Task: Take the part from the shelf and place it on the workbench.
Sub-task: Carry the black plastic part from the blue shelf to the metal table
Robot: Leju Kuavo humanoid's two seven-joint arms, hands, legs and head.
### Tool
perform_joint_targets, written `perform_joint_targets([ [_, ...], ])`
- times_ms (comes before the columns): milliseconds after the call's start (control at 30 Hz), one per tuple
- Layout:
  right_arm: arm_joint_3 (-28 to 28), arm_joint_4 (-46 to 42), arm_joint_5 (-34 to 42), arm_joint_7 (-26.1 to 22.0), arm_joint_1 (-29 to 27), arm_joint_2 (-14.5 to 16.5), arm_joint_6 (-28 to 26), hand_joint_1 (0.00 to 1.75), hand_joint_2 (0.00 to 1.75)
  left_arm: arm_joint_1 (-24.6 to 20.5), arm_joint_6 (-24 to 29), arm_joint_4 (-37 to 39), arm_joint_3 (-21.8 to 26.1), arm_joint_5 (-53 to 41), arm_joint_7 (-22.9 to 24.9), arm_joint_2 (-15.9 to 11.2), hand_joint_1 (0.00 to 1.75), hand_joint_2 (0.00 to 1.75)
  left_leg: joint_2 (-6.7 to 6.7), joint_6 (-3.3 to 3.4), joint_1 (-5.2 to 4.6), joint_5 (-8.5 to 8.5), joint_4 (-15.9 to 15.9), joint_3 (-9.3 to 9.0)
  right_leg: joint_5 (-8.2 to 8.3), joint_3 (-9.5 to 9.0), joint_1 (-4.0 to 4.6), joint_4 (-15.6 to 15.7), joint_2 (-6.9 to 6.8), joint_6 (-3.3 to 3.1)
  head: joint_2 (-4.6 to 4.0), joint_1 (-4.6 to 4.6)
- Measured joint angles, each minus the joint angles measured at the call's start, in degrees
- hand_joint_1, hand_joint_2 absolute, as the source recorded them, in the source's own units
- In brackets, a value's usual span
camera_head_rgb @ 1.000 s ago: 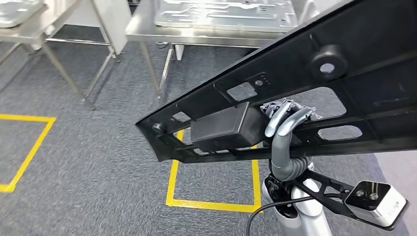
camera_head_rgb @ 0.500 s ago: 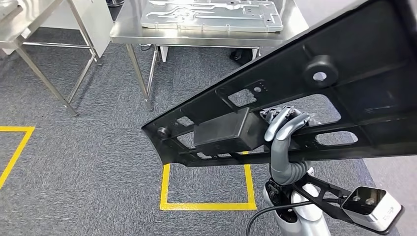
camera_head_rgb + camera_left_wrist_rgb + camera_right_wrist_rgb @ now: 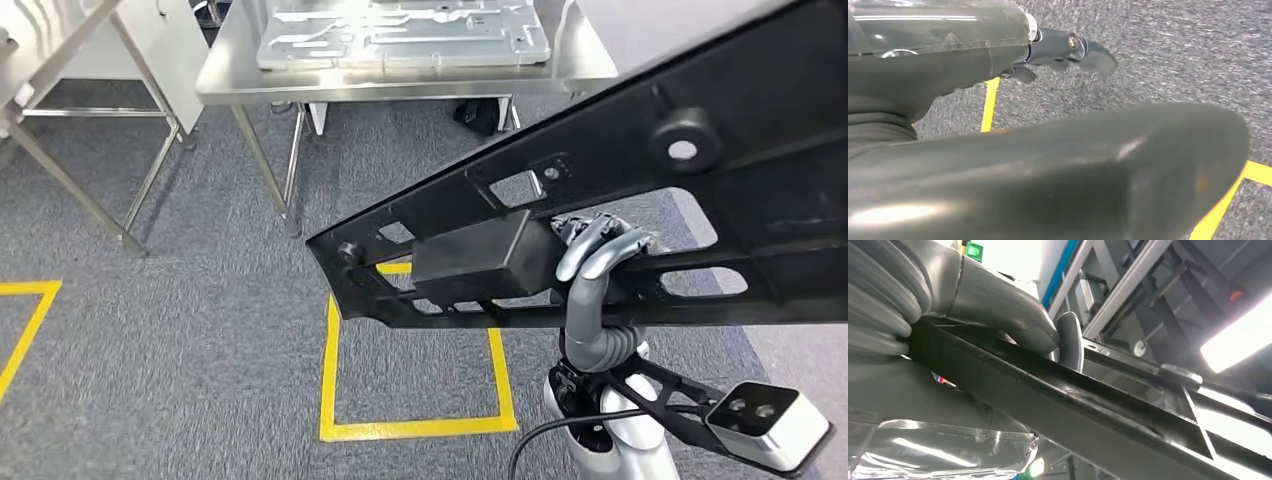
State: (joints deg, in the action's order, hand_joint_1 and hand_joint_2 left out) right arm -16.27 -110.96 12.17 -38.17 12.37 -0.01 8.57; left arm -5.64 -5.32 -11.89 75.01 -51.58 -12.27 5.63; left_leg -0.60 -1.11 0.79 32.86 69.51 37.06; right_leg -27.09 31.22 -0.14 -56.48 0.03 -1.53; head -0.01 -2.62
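Head view: right hand (image 3: 598,245) grips the long black plastic part (image 3: 640,190), fingers (image 3: 585,240) hooked over one of its lower ribs. Part is held in the air, tilted: its pointed end low at centre frame, the body rising toward the upper right and running out of frame. Underside faces the camera: ribbing, several cut-out windows, a round boss (image 3: 682,140) and a black box-shaped block (image 3: 480,262) just left of the hand.

Right wrist view: thumb (image 3: 1013,315) lies along a black rib of the part (image 3: 1088,415), one fingertip (image 3: 1070,342) shows over the far edge. Grip is closed on the rib.

Left wrist view: left hand (image 3: 1068,50) hangs over the grey carpet (image 3: 1188,50), nothing in it; fingers largely hidden, so cannot tell whether spread or curled.

Surroundings: stainless steel workbench (image 3: 400,75) at the far side, left of centre, carrying a flat pressed metal panel (image 3: 400,30). A second steel table frame (image 3: 70,130) at far left. Yellow tape square (image 3: 415,385) on the carpet below the part's low end; another yellow tape line (image 3: 25,330) at near left.
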Motion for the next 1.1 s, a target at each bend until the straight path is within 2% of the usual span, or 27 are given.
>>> perform_joint_targets([
  [33,0.0,0.1,0.0,0.0,0.0,0.0,0.1,1.75,1.75,0.1,0.0,0.0,0.0,0.0,0.0,-0.1,0.00,0.00,0.05,-0.13,0.01,0.63,3.3,2.29,-0.44,-0.43,0.05,0.0,0.18,-0.08,0.00,0.00],
  [67,0.1,0.2,0.0,0.0,-0.1,0.0,0.2,1.75,1.75,0.3,0.0,0.0,0.0,0.0,0.0,-0.1,0.00,0.00,0.06,-0.21,0.01,0.17,4.8,3.83,-0.94,-0.97,0.09,-0.1,0.40,-0.08,-0.01,0.00],
  [100,0.1,0.2,0.1,0.0,-0.1,0.0,0.4,1.75,1.75,0.3,0.1,0.0,0.0,0.1,0.0,-0.2,0.00,0.00,0.07,-0.21,0.01,-1.60,4.1,4.26,-1.50,-1.67,0.10,-0.1,0.62,-0.02,-0.01,0.00],
  [167,0.2,0.4,0.2,0.0,-0.1,0.0,0.7,1.75,1.75,0.4,0.1,0.0,0.0,0.1,-0.2,-0.2,0.00,0.00,0.11,0.07,-0.01,-7.07,-2.8,2.13,-2.87,-3.39,0.08,-0.1,0.85,0.26,-0.01,0.01],
  [200,0.2,0.4,0.3,0.0,0.0,0.0,0.8,1.75,1.75,0.4,0.1,0.0,0.0,0.1,-0.3,-0.2,0.00,0.00,0.16,0.27,-0.14,-8.72,-6.3,0.64,-3.56,-4.06,0.14,-0.1,0.94,0.51,-0.01,0.01],
  [233,0.3,0.5,0.4,0.0,0.1,0.0,0.8,1.75,1.75,0.4,0.1,0.0,0.0,0.1,-0.4,-0.2,0.00,0.00,0.20,0.62,-0.26,-9.22,-8.8,-0.51,-4.11,-4.49,0.18,0.0,1.01,0.80,0.00,0.01],
  [267,0.3,0.5,0.4,0.0,0.1,0.0,0.8,1.75,1.75,0.4,0.1,0.0,0.0,0.2,-0.5,-0.2,0.00,0.00,0.26,0.97,-0.40,-8.78,-10.0,-1.18,-4.43,-4.82,0.23,0.2,1.06,1.13,-0.01,0.01],
  [367,0.3,0.6,0.4,0.0,0.1,0.0,0.9,1.75,1.75,0.3,0.0,0.0,0.0,0.2,-0.6,-0.3,0.00,0.00,0.35,2.03,-0.30,-7.65,-11.6,-2.54,-3.92,-4.96,0.32,-0.7,1.01,2.18,-0.01,0.00],
  [400,0.4,0.6,0.4,-0.1,0.2,0.0,1.0,1.75,1.75,0.3,0.0,0.0,0.0,0.2,-0.7,-0.3,0.00,0.00,0.38,2.32,-0.14,-7.45,-12.0,-3.22,-3.56,-3.88,0.31,-2.7,0.87,2.49,0.00,0.01],
  [467,0.4,0.6,0.4,-0.2,0.3,0.0,1.0,1.75,1.75,0.3,0.0,0.0,0.0,0.2,-0.7,-0.3,0.00,0.00,0.41,2.71,0.04,-6.85,-12.9,-4.68,-4.31,0.62,0.08,-9.5,0.59,3.01,0.00,0.01],
  [533,0.5,0.8,0.4,-0.2,0.2,0.0,1.0,1.75,1.75,0.3,0.0,0.0,0.0,0.2,-0.7,-0.3,0.00,0.00,0.42,2.82,0.09,-5.81,-13.2,-6.16,-7.47,6.01,-0.19,-15.7,0.48,3.30,-0.01,0.00],
  [567,0.5,0.9,0.3,-0.2,0.2,0.0,0.9,1.75,1.75,0.4,0.0,0.0,0.0,0.2,-0.7,-0.3,0.00,0.00,0.48,2.77,0.10,-5.15,-13.2,-7.02,-8.72,7.83,-0.30,-16.8,0.42,3.35,-0.01,0.00],
  [600,0.5,0.9,0.3,-0.2,0.2,0.0,0.9,1.75,1.75,0.4,0.0,0.0,0.0,0.2,-0.7,-0.3,0.00,0.00,0.56,2.68,0.12,-4.43,-13.3,-7.98,-8.88,8.86,-0.38,-16.1,0.36,3.35,0.00,0.00],
  [633,0.5,1.0,0.2,-0.2,0.2,0.0,0.8,1.75,1.75,0.4,0.1,0.0,0.0,0.2,-0.7,-0.3,0.00,0.00,0.63,2.56,0.13,-3.67,-13.3,-9.04,-7.48,9.07,-0.43,-13.9,0.30,3.25,0.00,0.00],
  [667,0.5,1.0,0.2,-0.2,0.1,0.0,0.8,1.75,1.75,0.4,0.1,0.0,0.0,0.2,-0.7,-0.3,0.00,0.00,0.69,2.40,0.13,-2.87,-13.3,-10.07,-4.48,8.80,-0.44,-10.5,0.23,3.08,0.01,0.00],
  [700,0.5,1.0,0.2,-0.2,0.1,0.0,0.8,1.75,1.75,0.4,0.1,0.0,0.0,0.2,-0.7,-0.3,0.00,0.00,0.71,2.19,0.09,-2.07,-13.2,-11.09,-0.43,8.54,-0.31,-6.9,0.16,2.85,0.00,-0.01],
  [733,0.6,1.1,0.2,-0.2,0.0,0.0,0.8,1.75,1.75,0.4,0.1,0.0,0.0,0.1,-0.7,-0.3,0.00,0.00,0.75,1.89,0.04,-1.35,-13.2,-11.78,2.81,8.26,-0.12,-4.3,0.11,2.58,0.00,0.02],
  [767,0.6,1.1,0.2,-0.2,0.0,0.0,0.8,1.75,1.75,0.3,0.1,0.0,0.0,0.1,-0.7,-0.3,0.00,0.00,0.77,1.53,0.01,-0.74,-13.4,-12.25,5.11,8.12,0.11,-2.7,0.11,2.27,0.00,0.01],
  [800,0.6,1.2,0.2,-0.2,-0.1,0.0,0.8,1.75,1.75,0.3,0.1,0.0,0.0,0.1,-0.7,-0.3,0.00,0.00,0.76,1.13,-0.02,-0.47,-13.3,-12.66,5.91,8.04,0.31,-2.1,0.18,1.93,0.00,0.01],
  [833,0.7,1.1,0.1,-0.2,0.0,0.0,0.8,1.75,1.75,0.2,0.1,0.0,0.0,0.1,-0.7,-0.3,0.00,0.00,0.75,0.70,0.00,-0.54,-13.2,-12.78,5.48,7.69,0.38,-2.0,0.29,1.53,0.00,0.02],
  [900,0.7,1.0,0.1,-0.2,0.0,0.0,0.8,1.75,1.75,0.0,0.2,0.0,0.0,0.1,-0.7,-0.3,0.00,0.00,0.68,0.08,0.12,-1.06,-10.5,-11.99,4.92,6.58,0.26,-1.4,0.44,0.71,0.00,-0.01],
  [933,0.7,0.9,0.1,-0.2,0.1,0.0,0.8,1.75,1.75,-0.1,0.2,0.0,0.0,0.1,-0.8,-0.3,0.00,0.00,0.68,-0.12,0.18,-0.87,-7.7,-10.51,4.59,5.93,0.19,-1.1,0.45,0.34,0.00,-0.01],
  [967,0.7,0.9,0.1,-0.2,0.1,0.0,0.8,1.75,1.75,-0.1,0.2,0.0,-0.1,0.2,-0.8,-0.3,0.00,0.00,0.68,-0.26,0.25,0.04,-4.3,-8.42,4.21,5.36,0.16,-0.9,0.44,0.04,0.00,-0.01],
  [1033,0.7,0.9,0.1,0.0,0.1,0.1,0.8,1.75,1.75,-0.1,0.2,0.0,-0.1,0.3,-0.8,-0.2,0.00,0.00,0.69,-0.49,0.29,3.37,2.2,-3.68,3.32,4.45,0.31,-0.9,0.57,-0.35,0.00,-0.01],
  [1067,0.7,0.9,0.1,0.1,0.1,0.1,0.8,1.75,1.75,0.0,0.2,0.0,-0.1,0.3,-0.9,-0.3,0.00,0.00,0.69,-0.52,0.30,4.54,3.8,-1.87,2.85,3.96,0.43,-0.9,0.71,-0.43,0.00,-0.01],
  [1100,0.7,0.9,0.1,0.3,0.0,0.1,0.8,1.75,1.75,0.1,0.2,0.0,-0.1,0.3,-0.9,-0.3,0.00,0.00,0.68,-0.42,0.28,4.42,3.7,-0.80,2.33,3.38,0.56,-0.9,0.85,-0.46,-0.01,-0.01],
])
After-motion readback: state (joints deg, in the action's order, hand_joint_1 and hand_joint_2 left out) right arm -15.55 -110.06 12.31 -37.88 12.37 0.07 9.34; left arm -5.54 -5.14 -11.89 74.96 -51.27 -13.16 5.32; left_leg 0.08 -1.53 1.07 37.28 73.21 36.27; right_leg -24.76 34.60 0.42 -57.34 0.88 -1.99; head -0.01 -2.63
